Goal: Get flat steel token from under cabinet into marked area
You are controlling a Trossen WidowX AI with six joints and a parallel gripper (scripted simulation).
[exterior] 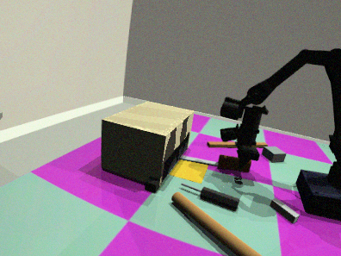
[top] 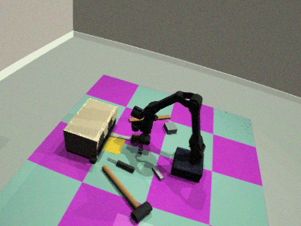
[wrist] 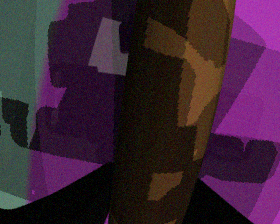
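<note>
My gripper (top: 144,138) (exterior: 246,156) (wrist: 150,177) is shut on the brown handle (exterior: 227,163) (wrist: 160,125) of a long tool, low over the table. Its thin pale metal blade (top: 121,137) (exterior: 199,160) points at the cabinet (top: 91,117) (exterior: 133,150) and runs along the back edge of the yellow marked area (top: 114,146) (exterior: 189,171). The blade's far end reaches the cabinet's lower front; whether its tip is underneath is hidden. The steel token cannot be made out in any view; the vent slots look dark.
A black-handled screwdriver and a mallet (top: 121,186) (exterior: 211,223) lie nearer the cameras. A small metal bar (top: 157,173) (exterior: 285,210) lies before the arm's base. A grey block (top: 170,128) (exterior: 274,154) and a wooden stick (top: 163,117) (exterior: 215,144) lie behind the gripper.
</note>
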